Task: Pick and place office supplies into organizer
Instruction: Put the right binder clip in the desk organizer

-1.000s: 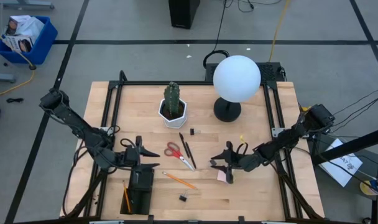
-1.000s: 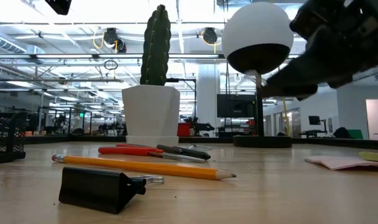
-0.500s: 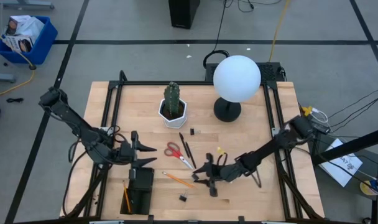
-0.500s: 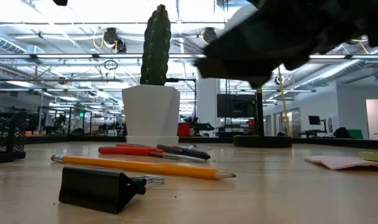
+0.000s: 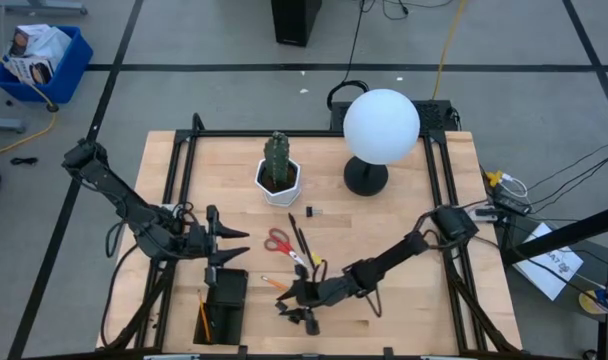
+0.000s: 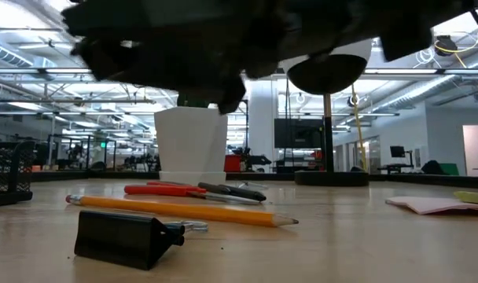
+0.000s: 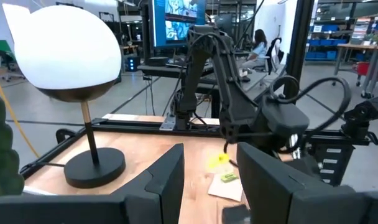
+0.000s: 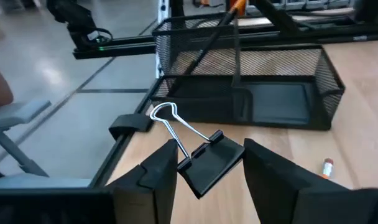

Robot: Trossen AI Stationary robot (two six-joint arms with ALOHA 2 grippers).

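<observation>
The right gripper (image 5: 302,312) reaches low across the front of the wooden surface (image 5: 404,225), its jaws holding a black binder clip (image 8: 209,161) between the fingertips, up off the wood. Just beyond the clip stands the black mesh organizer (image 8: 245,84) with an orange pencil (image 8: 215,32) leaning in it. The left gripper (image 5: 236,246) hovers above the organizer's far end, jaws parted and holding nothing. Another orange pencil (image 6: 180,211), red-handled scissors (image 5: 278,241) and dark pens (image 5: 302,240) lie mid-surface, near a cactus (image 5: 277,160) in a white pot, and the pink sticky-note pad (image 6: 432,205) lies farther right.
</observation>
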